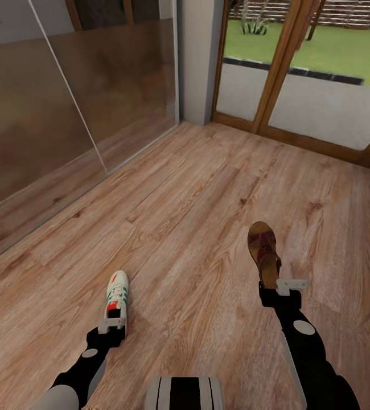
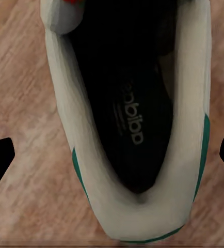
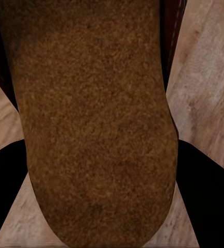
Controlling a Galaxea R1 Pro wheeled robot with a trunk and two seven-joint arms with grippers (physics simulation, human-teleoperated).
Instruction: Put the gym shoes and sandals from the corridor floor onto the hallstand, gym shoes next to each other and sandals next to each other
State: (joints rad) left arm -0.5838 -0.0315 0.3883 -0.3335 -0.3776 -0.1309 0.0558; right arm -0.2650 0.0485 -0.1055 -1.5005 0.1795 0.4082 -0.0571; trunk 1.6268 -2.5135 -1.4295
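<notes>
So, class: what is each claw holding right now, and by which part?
The left claw grips a gym shoe by its heel end. The right claw holds a sandal, also at the heel end.

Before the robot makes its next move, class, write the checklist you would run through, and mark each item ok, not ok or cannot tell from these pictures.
1. Left gripper has a gym shoe at its fingers: ok; the heel sits between the fingertips in the left wrist view.
2. Right gripper has a sandal at its fingers: ok; the footbed lies between dark fingers in the right wrist view.
3. Both grips firm: cannot tell; contact is not clear.
4. Shoes lifted off the corridor floor: cannot tell.
5. Hallstand located: not ok; ahead are a glass panel and a door.
6. Second shoe and second sandal located: not ok.
</notes>
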